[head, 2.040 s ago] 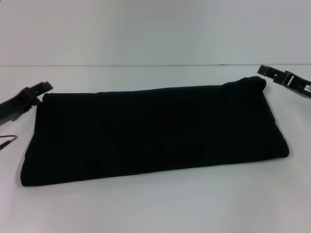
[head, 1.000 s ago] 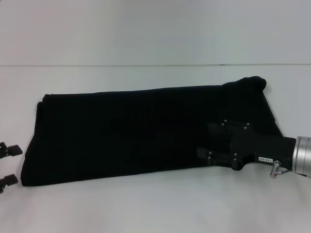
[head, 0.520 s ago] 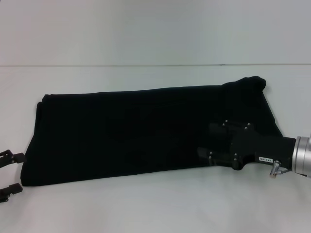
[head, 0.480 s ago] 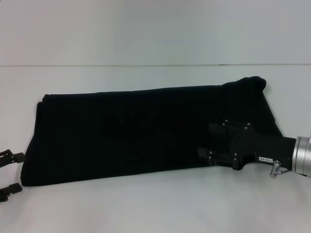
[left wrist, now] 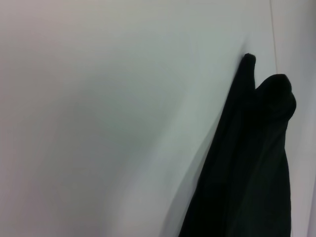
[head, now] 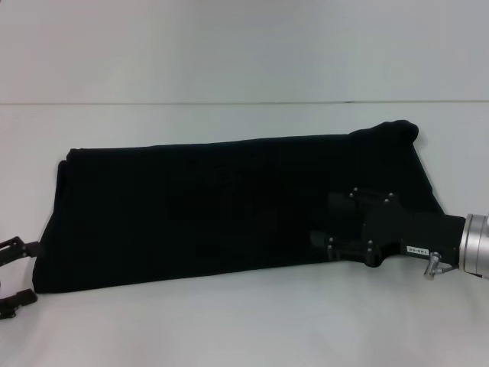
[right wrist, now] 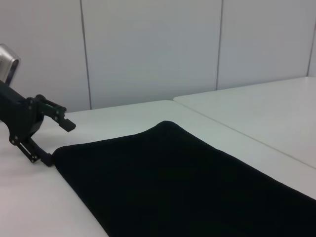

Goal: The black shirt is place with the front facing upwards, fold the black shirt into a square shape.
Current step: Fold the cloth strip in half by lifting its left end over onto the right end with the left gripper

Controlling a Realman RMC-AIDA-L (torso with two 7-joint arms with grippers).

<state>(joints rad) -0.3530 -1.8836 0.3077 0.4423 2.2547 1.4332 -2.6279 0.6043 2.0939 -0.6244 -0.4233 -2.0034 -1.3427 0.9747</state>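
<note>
Because the black shirt (head: 229, 206) is soft and limp — light, floppy — the spread left gripper (head: 17, 271) should pinch its near corner; the right gripper is open too.

We see even, diffuse light from overhead, bright on the white tabletop (head: 244, 329), without glare. The black shirt (head: 229, 206) reads as one flat dark mass, its folds barely showing. It casts only a thin soft shadow along its near edge. In the left wrist view a broad, soft grey shadow lies on the tabletop beside the cloth. The head view looks slightly soft and hazy
</note>
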